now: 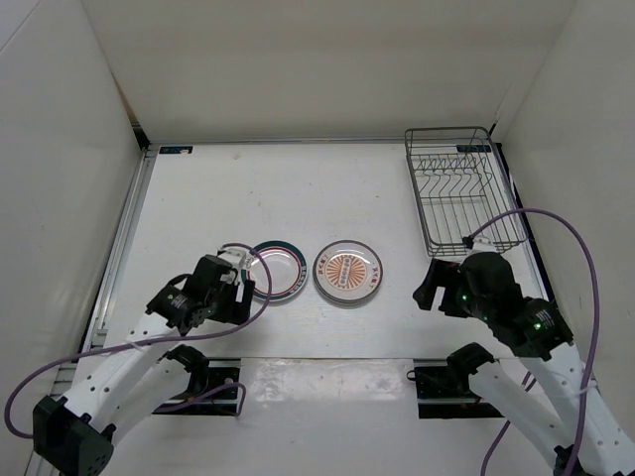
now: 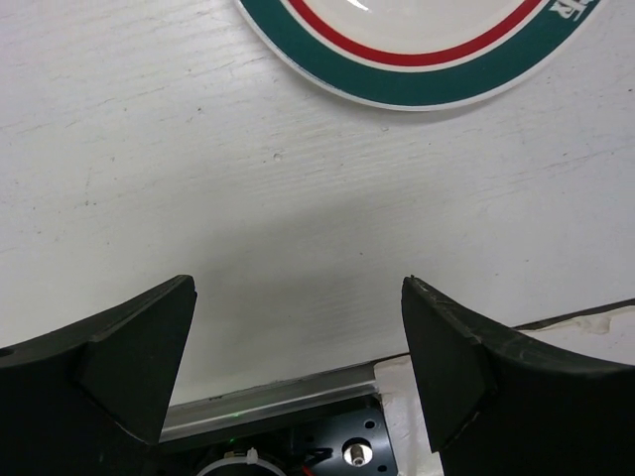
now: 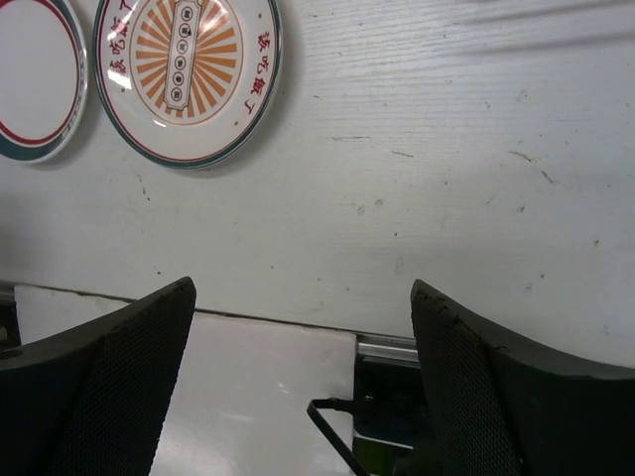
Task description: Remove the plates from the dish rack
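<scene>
Lying beyond right fingers (image 3: 109, 397): sunburst plate (image 3: 187, 77)

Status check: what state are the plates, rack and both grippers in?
Teal-ringed plate: flat on the table, out of rack.
Sunburst plate: flat on the table beside it.
Dish rack: upright, no plate visible inside.
Left gripper: open, empty.
Right gripper: open, empty.

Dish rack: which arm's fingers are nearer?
Right. Right fingers hang just short of the dish rack; left fingers are across the table by the teal-ringed plate.
</scene>
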